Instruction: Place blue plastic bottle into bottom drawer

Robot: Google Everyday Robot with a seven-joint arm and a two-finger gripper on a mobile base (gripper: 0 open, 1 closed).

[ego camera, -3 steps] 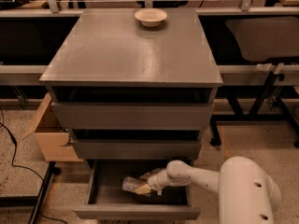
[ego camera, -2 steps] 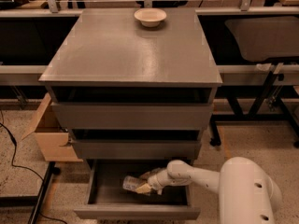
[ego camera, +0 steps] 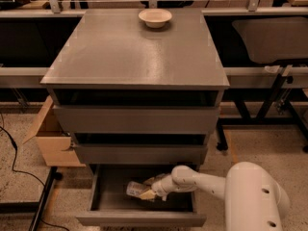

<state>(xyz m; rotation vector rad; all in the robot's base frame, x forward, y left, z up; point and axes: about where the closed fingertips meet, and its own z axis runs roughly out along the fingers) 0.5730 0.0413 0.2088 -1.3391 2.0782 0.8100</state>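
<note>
**Speckled floor, grey cabinet: bottle low in the open bottom drawer**

Speckled lab floor, with a grey three-drawer cabinet (ego camera: 134, 52) in the middle of the camera view. Upper two drawers are only a little way out. The bottom drawer (ego camera: 139, 219) is pulled well forward, so its tray is open from above, which is what the placement needs.

Camera view: the white arm (ego camera: 207, 183) comes in from lower right, low and nearly level, probably to pass under the front of the drawer above. The gripper (ego camera: 153, 192) is inside the drawer tray, right of centre. The blue plastic bottle (ego camera: 135, 190) lies roughly on its side at the gripper's tip, touching it, inside the drawer walls and low near the drawer floor. Cannot tell whether the grasp is closed on the bottle or slack.

Judgement: placement is at or near release.

Not involved: a cream bowl (ego camera: 155, 17) at the rear of the cabinet top, and a cardboard box (ego camera: 48, 138) on the floor to the left.
</note>
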